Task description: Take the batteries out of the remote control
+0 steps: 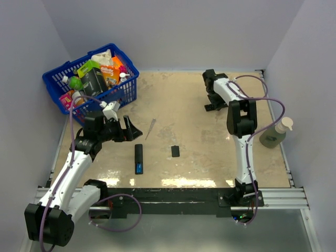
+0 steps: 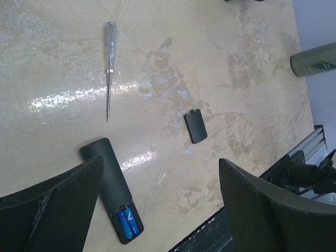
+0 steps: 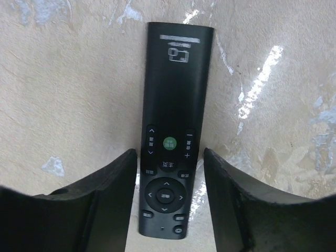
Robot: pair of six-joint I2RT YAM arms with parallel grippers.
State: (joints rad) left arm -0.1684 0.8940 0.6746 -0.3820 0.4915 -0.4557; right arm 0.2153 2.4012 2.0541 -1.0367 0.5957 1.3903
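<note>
A black remote control (image 1: 138, 155) lies face down at the table's middle left. Its rear compartment is uncovered and holds two blue batteries (image 2: 128, 223) side by side. In the left wrist view this remote (image 2: 105, 173) runs partly behind one finger. My left gripper (image 1: 131, 128) hovers open just above and left of it, holding nothing. The small flat black cover (image 2: 195, 126) lies apart to the right. A second black remote (image 3: 173, 105) lies face up at the far right. My right gripper (image 3: 170, 152) straddles its button end, open, with narrow gaps on both sides.
A clear-handled thin screwdriver (image 2: 109, 63) lies beyond the first remote. A blue basket (image 1: 60, 93) full of packets stands at the back left. A soap pump bottle (image 1: 275, 134) stands at the right edge. The metal rail (image 1: 283, 197) borders the near edge.
</note>
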